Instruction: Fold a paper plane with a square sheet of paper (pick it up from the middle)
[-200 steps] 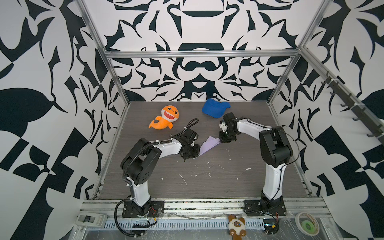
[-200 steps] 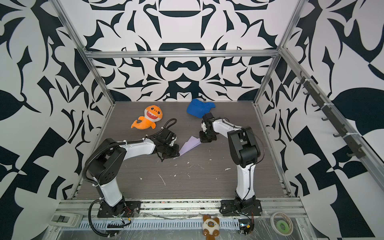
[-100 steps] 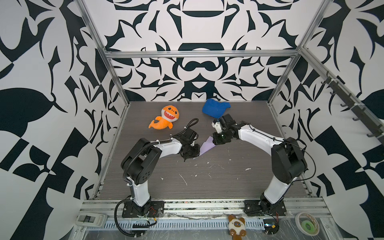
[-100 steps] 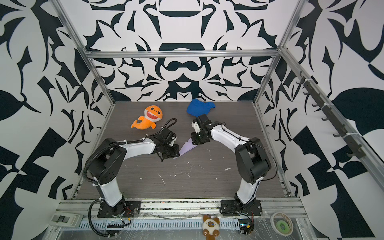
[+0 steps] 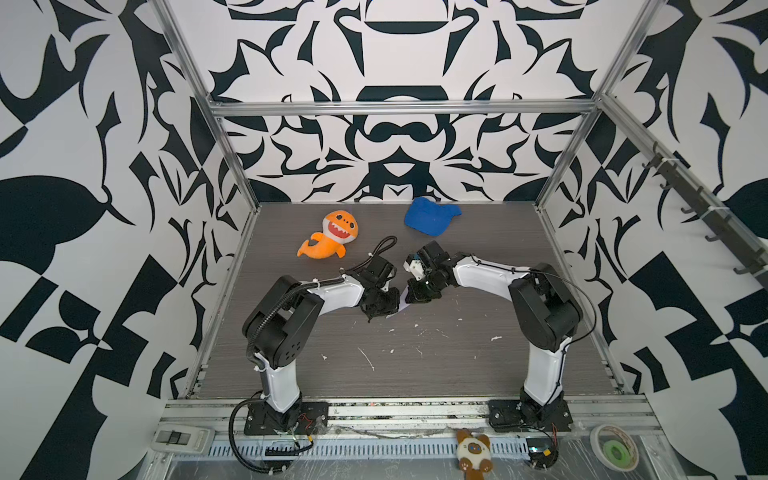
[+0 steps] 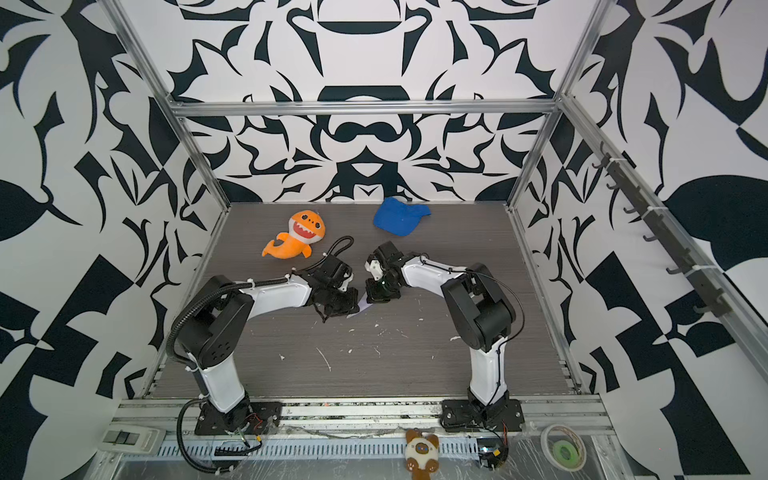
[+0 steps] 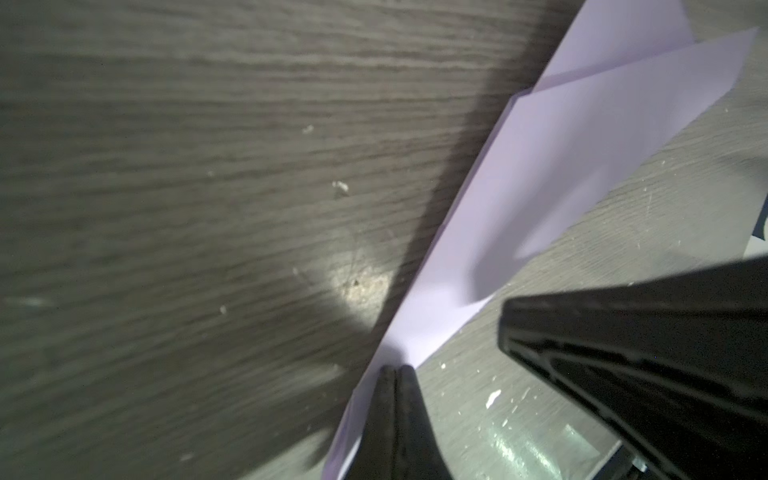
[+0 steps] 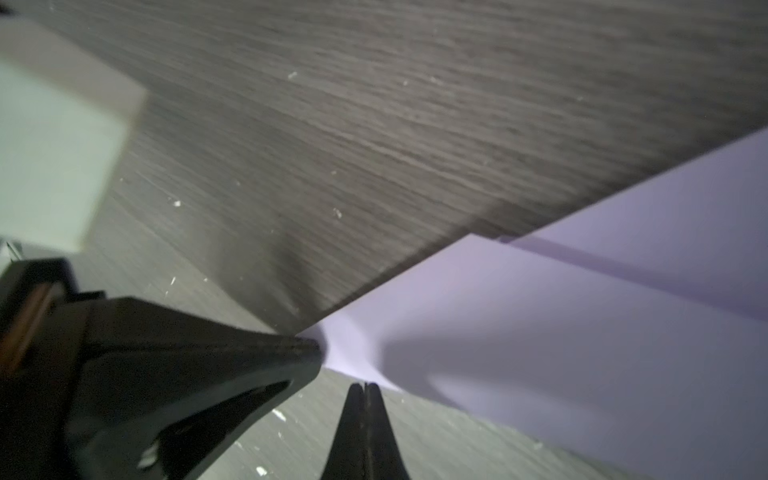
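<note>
Paper plane (image 7: 540, 187) (lavender) on table (image 5: 415, 365)

The tabletop (image 5: 415, 365) looks like dark grey wood-grain laminate, matt and finely ridged, flecked with pale crumbs. The paper plane (image 7: 561, 166) is thin lavender paper, smooth and matt, with crisp creases. The left gripper (image 7: 394, 372) and right gripper (image 8: 364, 388) look like black moulded plastic with a faint sheen, the arm shells (image 5: 486, 272) are glossy white plastic, the orange shark (image 5: 332, 237) is fuzzy plush, the blue cap (image 5: 430, 216) is soft matt cloth, and the frame rail (image 5: 399, 107) is brushed metal.
</note>
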Controlling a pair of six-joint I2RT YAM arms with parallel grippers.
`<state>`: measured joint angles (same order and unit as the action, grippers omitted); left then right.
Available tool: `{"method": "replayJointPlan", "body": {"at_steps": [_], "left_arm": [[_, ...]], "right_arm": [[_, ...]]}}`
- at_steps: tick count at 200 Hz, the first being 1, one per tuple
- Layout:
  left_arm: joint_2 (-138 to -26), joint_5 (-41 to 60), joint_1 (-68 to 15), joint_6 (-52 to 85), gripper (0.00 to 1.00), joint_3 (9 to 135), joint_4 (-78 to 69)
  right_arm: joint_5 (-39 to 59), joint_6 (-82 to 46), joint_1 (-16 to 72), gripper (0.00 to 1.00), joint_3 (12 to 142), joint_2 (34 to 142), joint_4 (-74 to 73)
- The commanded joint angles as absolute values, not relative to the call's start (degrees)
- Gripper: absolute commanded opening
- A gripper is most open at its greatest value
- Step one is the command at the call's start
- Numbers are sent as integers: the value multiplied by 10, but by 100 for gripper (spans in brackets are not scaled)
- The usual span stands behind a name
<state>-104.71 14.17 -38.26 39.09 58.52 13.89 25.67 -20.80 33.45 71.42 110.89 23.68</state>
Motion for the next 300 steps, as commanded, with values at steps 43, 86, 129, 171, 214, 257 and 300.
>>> {"method": "replayJointPlan", "body": {"at_steps": [43,86,129,171,214,257,300], "left_arm": [[-1075,103,-377,386,0,569,213],[-1064,110,-378,384,0,572,234],[-1050,102,-378,384,1,581,283],[-1054,91,-378,386,1,589,314],[-1051,96,-378,384,1,592,333],[-1047,92,-378,382,1,585,353],[-1036,85,-378,379,1,573,367]], "right_arm": [[242,-202,334,0,744,1131,250],[203,-199,334,0,752,1153,286],[186,-200,335,0,755,1171,302],[178,-200,335,0,758,1178,306],[175,-200,335,0,758,1182,308],[172,-201,335,0,760,1185,309],[171,-200,335,0,758,1183,309]]}}
